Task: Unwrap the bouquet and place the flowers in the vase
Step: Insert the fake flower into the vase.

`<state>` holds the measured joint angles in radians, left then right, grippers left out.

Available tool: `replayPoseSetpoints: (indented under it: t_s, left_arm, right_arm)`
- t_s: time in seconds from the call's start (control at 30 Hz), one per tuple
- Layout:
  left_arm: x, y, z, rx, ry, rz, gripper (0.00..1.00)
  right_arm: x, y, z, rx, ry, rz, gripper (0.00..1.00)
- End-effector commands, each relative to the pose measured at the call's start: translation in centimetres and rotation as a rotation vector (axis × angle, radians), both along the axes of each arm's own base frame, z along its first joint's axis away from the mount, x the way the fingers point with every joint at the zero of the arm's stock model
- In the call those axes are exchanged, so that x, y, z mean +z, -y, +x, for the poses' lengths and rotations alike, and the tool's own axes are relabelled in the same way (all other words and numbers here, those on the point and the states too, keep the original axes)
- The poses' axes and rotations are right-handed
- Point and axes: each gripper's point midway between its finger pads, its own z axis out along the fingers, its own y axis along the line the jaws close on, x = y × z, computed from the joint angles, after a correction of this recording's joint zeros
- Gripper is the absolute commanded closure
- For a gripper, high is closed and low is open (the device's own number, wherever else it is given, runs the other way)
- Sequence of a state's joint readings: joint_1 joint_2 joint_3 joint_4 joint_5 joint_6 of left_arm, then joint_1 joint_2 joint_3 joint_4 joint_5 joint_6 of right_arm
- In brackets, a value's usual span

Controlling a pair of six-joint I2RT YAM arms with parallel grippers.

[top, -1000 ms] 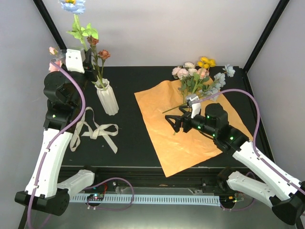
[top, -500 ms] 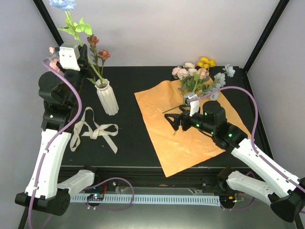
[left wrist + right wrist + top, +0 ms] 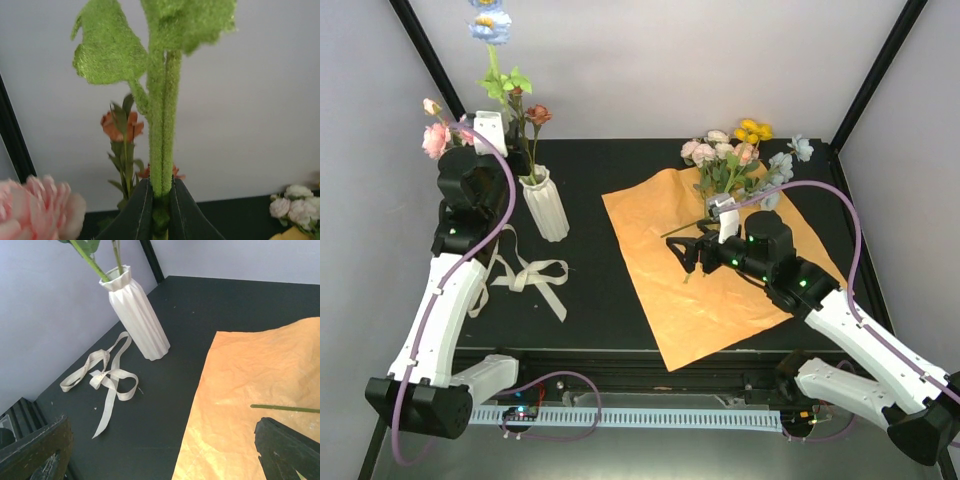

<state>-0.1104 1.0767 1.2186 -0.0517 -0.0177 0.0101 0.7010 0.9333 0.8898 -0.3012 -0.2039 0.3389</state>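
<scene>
1. Desk (image 3: 610, 290): black top that carries every item below.
2. Vase (image 3: 546, 205): off-white, ribbed, upright at the centre left of the overhead frame. In the right wrist view, 2 green stems enter its mouth.
3. Red-brown blooms (image 3: 537, 114): 2, on a thin leafy stem, above the vase rim.
4. Pale-blue flower (image 3: 492, 22): at the top left of the overhead frame, on a thick fuzzy green stem (image 3: 162, 125) with broad leaves. The stem slants down toward the vase mouth.
5. Left fingers (image 3: 132, 215): pressed together, pinching that fuzzy stem below its leaves, above and left of the vase.
6. Pink bloom (image 3: 436, 140): beside the left arm at the upper left. Cannot tell where its stem runs.
7. Orange paper (image 3: 720, 310): unfolded, lying flat at the centre right, its near corner at the desk's front edge.
8. Flowers (image 3: 735, 160): pink, cream, yellow and pale-blue heads bunched at the paper's far edge.
9. Loose stem (image 3: 285, 409): lying flat on the paper.
10. Right fingers (image 3: 287, 447): spread wide, holding nothing, over the paper near the loose stem.
11. Ribbon (image 3: 525, 272): cream, looped, on the desk just in front of the vase.
</scene>
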Motion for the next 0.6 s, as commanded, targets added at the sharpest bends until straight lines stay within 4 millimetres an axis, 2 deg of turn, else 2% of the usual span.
replayPoseSetpoints:
  t_s: [0.0,0.1,0.27,0.33,0.4,0.57]
  left_arm:
    - [-2.8,-0.1,1.0,-0.007,-0.06,-0.056,0.98]
    - [-5.4,-0.5,1.5,0.013,-0.108,-0.074,0.99]
    - [-9.4,-1.7,2.3,0.05,-0.199,-0.116,0.97]
    - [-10.5,-1.9,2.3,0.057,-0.225,-0.139,0.95]
    - [-11.1,-1.9,2.4,0.054,-0.236,-0.157,0.89]
    - [-11.9,-1.3,2.4,0.02,-0.262,-0.177,0.86]
  right_arm:
    - [0.1,1.2,0.9,-0.105,-0.03,0.005,0.0]
    - [0.0,2.4,1.5,-0.19,-0.06,0.0,0.0]
    - [0.6,2.6,1.3,-0.181,-0.027,-0.01,0.0]
    - [0.7,2.6,1.2,-0.177,-0.021,-0.012,0.0]
    - [0.7,2.5,1.2,-0.166,-0.018,-0.02,0.0]
    - [0.4,2.7,1.0,-0.173,-0.042,-0.036,0.0]
